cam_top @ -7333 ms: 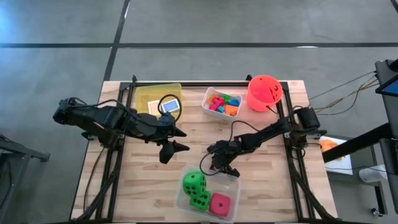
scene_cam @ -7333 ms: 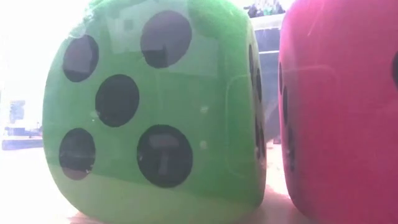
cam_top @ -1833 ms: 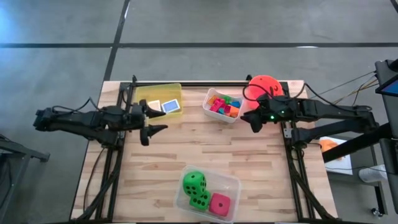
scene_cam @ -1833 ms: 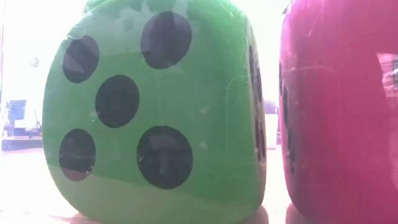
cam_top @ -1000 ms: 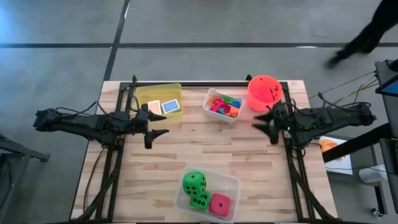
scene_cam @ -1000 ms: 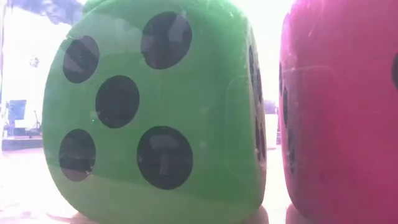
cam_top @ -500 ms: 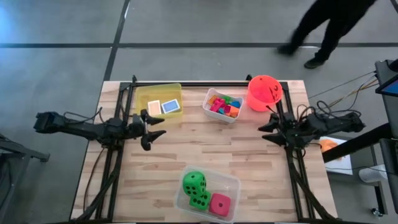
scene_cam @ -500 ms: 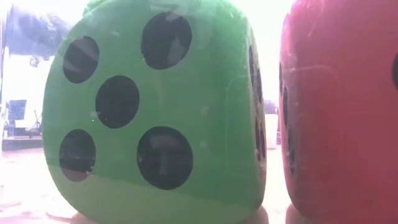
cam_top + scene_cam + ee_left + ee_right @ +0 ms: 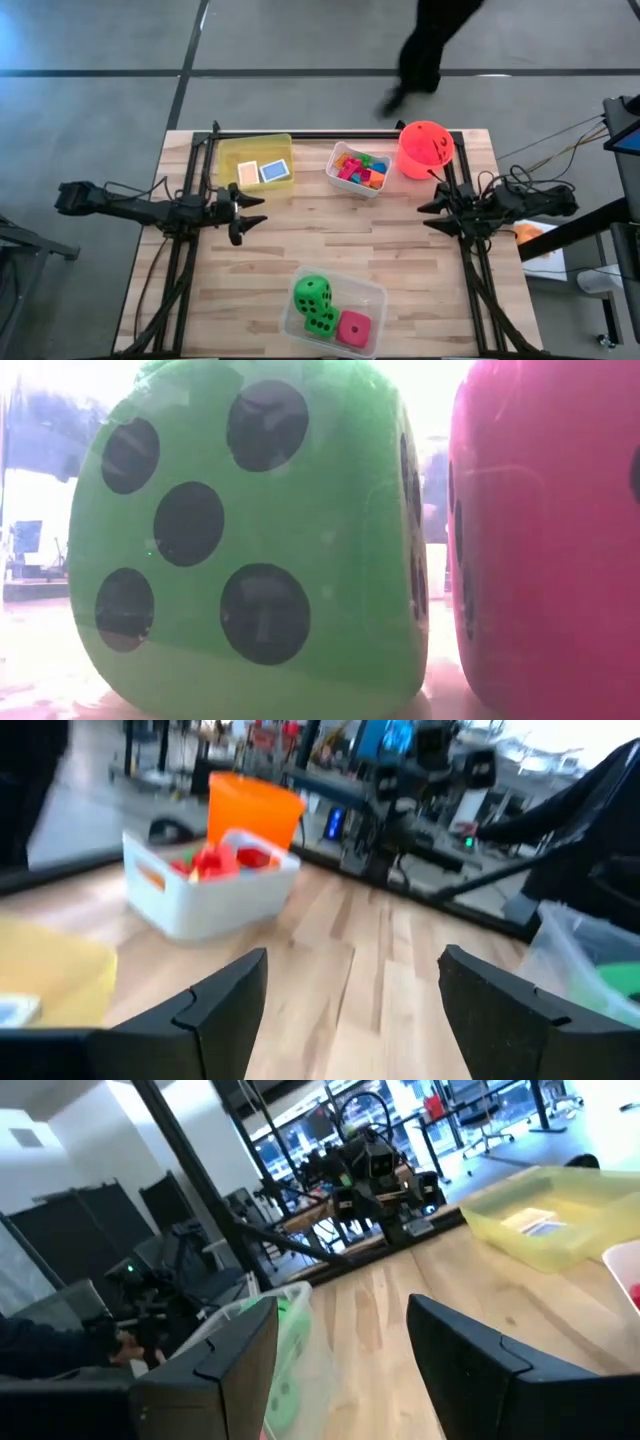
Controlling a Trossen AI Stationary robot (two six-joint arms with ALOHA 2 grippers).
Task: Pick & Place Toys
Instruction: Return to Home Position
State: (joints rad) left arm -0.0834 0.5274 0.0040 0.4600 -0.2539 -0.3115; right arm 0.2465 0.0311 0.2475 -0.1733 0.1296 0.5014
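From above, your left pincer sits spread and empty at the left side of the bench, just in front of the yellow tub that holds the tiles. Your right pincer sits spread and empty at the right side, close to the orange bucket. The blocks lie in the white tub; the green dice and the pink die lie in the clear tub at the near edge. A person is crossing just beyond the far edge, so a wide swing of either arm risks a strike, and a careless right arm could tip the bucket

The low view is filled by the dice, so you get no warning from it

The left wrist view shows its fingers wide apart with nothing between, facing the white tub and the bucket

The right wrist view shows its fingers likewise parted and bare, facing the clear tub; a low reach across could shove it
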